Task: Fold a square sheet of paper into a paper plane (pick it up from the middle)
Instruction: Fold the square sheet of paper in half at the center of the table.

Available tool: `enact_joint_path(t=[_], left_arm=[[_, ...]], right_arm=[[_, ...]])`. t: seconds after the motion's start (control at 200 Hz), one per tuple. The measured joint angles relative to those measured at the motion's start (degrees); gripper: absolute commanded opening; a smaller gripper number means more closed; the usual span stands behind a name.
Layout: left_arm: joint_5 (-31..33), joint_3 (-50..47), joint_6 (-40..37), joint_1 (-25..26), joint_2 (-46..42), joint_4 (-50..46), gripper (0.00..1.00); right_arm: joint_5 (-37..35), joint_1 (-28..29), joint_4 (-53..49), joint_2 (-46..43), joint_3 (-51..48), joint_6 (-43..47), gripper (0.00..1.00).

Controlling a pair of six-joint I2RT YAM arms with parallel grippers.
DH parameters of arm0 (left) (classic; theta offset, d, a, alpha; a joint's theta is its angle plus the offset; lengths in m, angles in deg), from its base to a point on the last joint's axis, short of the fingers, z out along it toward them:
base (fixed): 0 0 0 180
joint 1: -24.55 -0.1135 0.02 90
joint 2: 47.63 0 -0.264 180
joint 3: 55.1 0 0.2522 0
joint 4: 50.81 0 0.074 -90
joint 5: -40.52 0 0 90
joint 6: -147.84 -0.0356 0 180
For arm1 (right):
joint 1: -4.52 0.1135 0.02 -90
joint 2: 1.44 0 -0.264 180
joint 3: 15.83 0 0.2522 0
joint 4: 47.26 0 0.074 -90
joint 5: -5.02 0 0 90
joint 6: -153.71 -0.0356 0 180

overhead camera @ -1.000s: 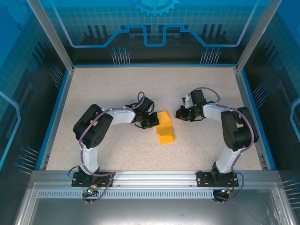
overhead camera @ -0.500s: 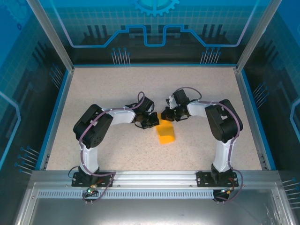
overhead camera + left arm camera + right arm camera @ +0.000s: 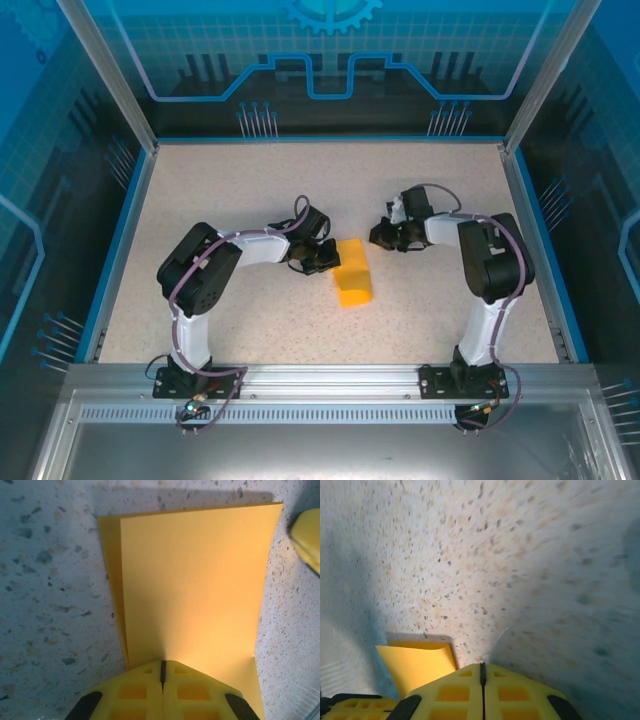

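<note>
The square sheet of paper [image 3: 352, 275] is orange-yellow and lies folded in half as a double-layered rectangle on the speckled table, just right of centre. In the left wrist view the paper [image 3: 195, 580] spreads out ahead of my left gripper [image 3: 162, 664], whose jaws are shut with their tips on its near edge. From above, the left gripper [image 3: 322, 258] sits at the paper's left side. My right gripper [image 3: 385, 237] is shut, low over the bare table to the right of the paper and apart from it. The paper's corner [image 3: 415, 665] lies left of the right gripper [image 3: 482, 666]. The paper plane is out of view.
A blue rim [image 3: 118, 250] and transparent walls enclose the speckled table [image 3: 250, 190]. Open tabletop lies at the back, left and front of the arms. A metal rail [image 3: 330, 378] carrying both arm bases runs along the near edge.
The right gripper swung left to the paper's upper edge, then drew back right, clear of it. The left gripper and the paper have stayed put.
</note>
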Motion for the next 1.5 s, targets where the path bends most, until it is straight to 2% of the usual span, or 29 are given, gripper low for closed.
enact_joint_path(t=[0.185,0.415,0.62,0.92,1.07,1.255,1.495], left_arm=[[0.02,0.04,0.0,0.04,0.0,0.0,0.0],[0.02,0.04,0.0,0.04,0.04,-0.02,0.0],[0.04,0.04,-0.02,0.04,0.07,-0.02,0.0],[0.02,0.04,-0.02,0.04,0.2,-0.04,0.0],[0.0,0.04,-0.02,0.04,0.22,-0.07,0.0],[0.0,0.04,-0.04,0.04,0.22,-0.04,0.0],[0.0,0.04,-0.07,0.04,0.22,-0.07,0.0]], right_arm=[[-2.08,3.45,0.81,-8.35,-1.81,-0.17,0.07],[-0.37,8.5,-0.28,-0.24,4.61,-0.17,0.07],[0.11,7.8,-2.23,6.03,7.23,-0.17,0.06],[0.74,2.25,-2.64,6.05,7.41,-0.61,0.06],[-0.68,-0.2,-3.69,0.35,4.17,0.55,0.07],[1.42,4.07,-6.19,-11.69,-1.57,3.76,0.07],[5.01,10.12,-8.52,-10.6,-8.17,3.91,0.04]])
